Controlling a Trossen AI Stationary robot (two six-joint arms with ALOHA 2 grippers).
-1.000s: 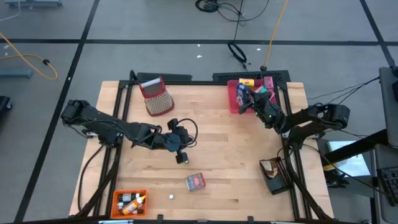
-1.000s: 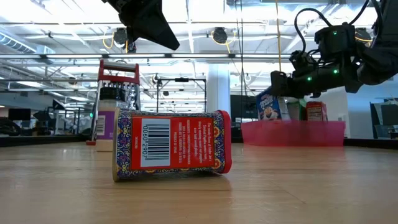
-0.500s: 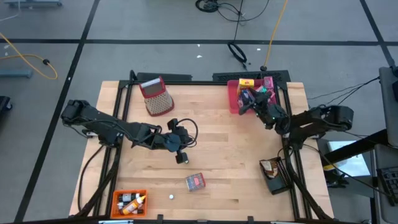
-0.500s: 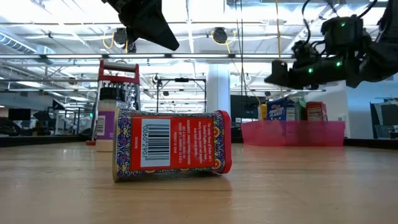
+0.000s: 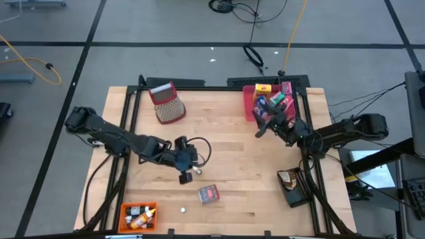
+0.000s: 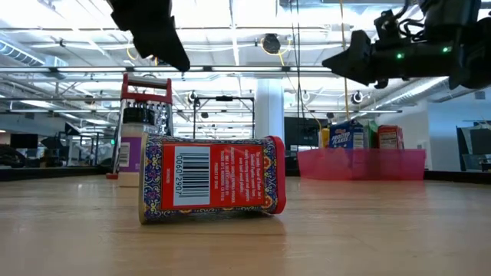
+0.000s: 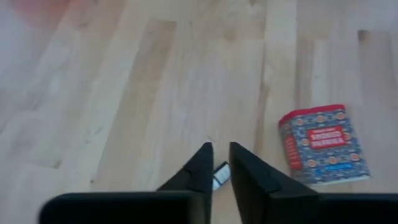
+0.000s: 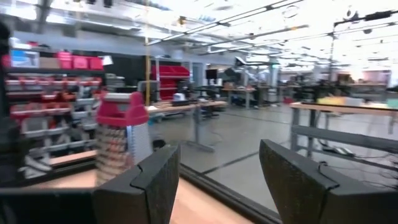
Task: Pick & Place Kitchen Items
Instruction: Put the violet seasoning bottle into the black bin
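Note:
A red patterned box (image 5: 208,193) lies on its broad side near the table's near edge, and it looks large in the low view (image 6: 211,180). A tiny white piece (image 5: 183,210) rests on the wood to its left. My left gripper (image 5: 186,176) hovers above the table just left of and beyond the box (image 7: 323,144). Its fingers (image 7: 222,163) stand almost together, touching nothing. My right gripper (image 5: 262,126) is open (image 8: 217,168) in the air on the near side of the pink tray (image 5: 248,106), which holds blue, green and red packets.
The red-topped mesh grater (image 5: 166,103) stands at the far left of the table. An orange tray (image 5: 126,214) with small bottles sits at the near left corner. A black tray (image 5: 292,192) sits at the right edge. Bare wood lies between the arms.
My left gripper has moved toward the near edge and slightly left, closer to the red box. My right gripper has risen from the pink tray and drawn back toward the near edge. A blue box that stood beside its fingers now stands lower in the tray.

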